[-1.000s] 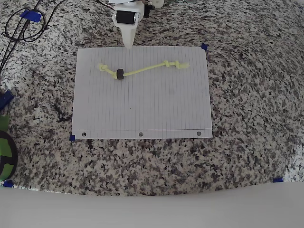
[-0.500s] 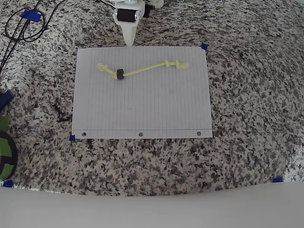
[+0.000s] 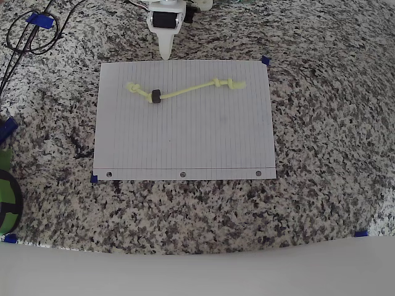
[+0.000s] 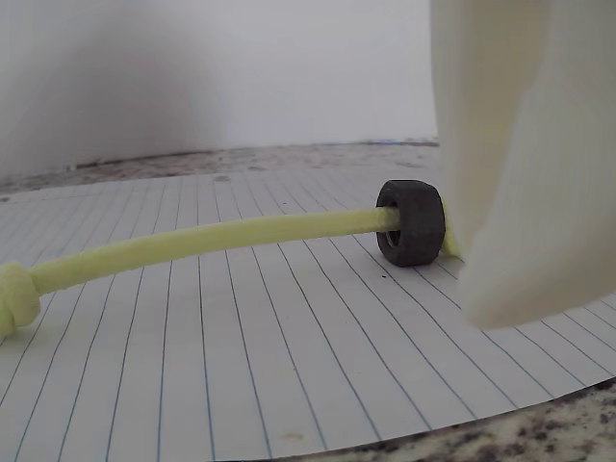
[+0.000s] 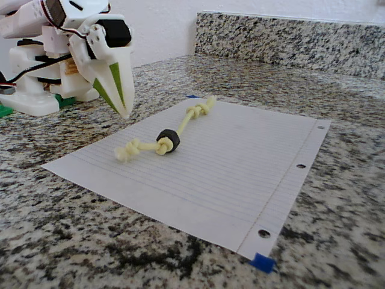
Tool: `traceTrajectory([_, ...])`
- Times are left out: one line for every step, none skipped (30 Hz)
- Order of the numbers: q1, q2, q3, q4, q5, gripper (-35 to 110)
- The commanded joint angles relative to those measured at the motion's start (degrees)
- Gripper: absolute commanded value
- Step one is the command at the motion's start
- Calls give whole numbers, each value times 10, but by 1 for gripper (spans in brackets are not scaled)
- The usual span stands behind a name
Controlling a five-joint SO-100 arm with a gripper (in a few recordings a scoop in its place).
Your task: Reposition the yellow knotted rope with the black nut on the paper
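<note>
A speckled granite table [image 3: 321, 123] runs back to a white wall and a granite backsplash; taped to it with blue tabs lies the paper [image 3: 185, 135], its punched holes along the near edge in the overhead view. The rope [image 3: 185, 90] lies across the far half of the paper, a knot at each end, the nut [image 3: 156, 95] threaded on it close to the left knot in that view. The jaws [image 5: 122, 99] hang just off the paper's far edge, apart from the rope, pressed together and holding nothing.

The rope looks soft, limp and very light; it should drape and trail rather than keep its line, and pushing it would likely only bunch it. The nut looks hard, small and the heaviest part; it may slide along the cord until a knot stops it. The best hold is probably the cord right beside the nut, or a knot, since either gives bulk to pinch; the paper is thin, so a low pinch risks catching it too.
</note>
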Motion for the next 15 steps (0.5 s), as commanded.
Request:
traceTrajectory([-2, 4, 0, 2, 16, 1])
traceTrajectory([-5, 4, 0, 0, 16, 2])
traceTrajectory([-4, 4, 0, 0, 16, 1])
traceTrajectory([0, 4, 1, -3, 16, 2])
traceTrajectory([10, 4, 2, -9, 16, 6])
traceTrajectory([19, 4, 3, -13, 14, 13])
traceTrajectory([18, 4, 3, -13, 16, 8])
traceTrajectory([13, 4, 3, -13, 17, 0])
traceTrajectory([17, 4, 3, -15, 17, 0])
traceTrajectory([12, 4, 4, -18, 17, 0])
traceTrajectory([3, 4, 4, -18, 17, 0])
traceTrajectory([-7, 4, 4, -18, 17, 0])
traceTrajectory([-11, 4, 4, -19, 17, 0])
traceTrajectory([-15, 4, 4, -19, 17, 0])
traceTrajectory([-20, 4, 4, -15, 17, 0])
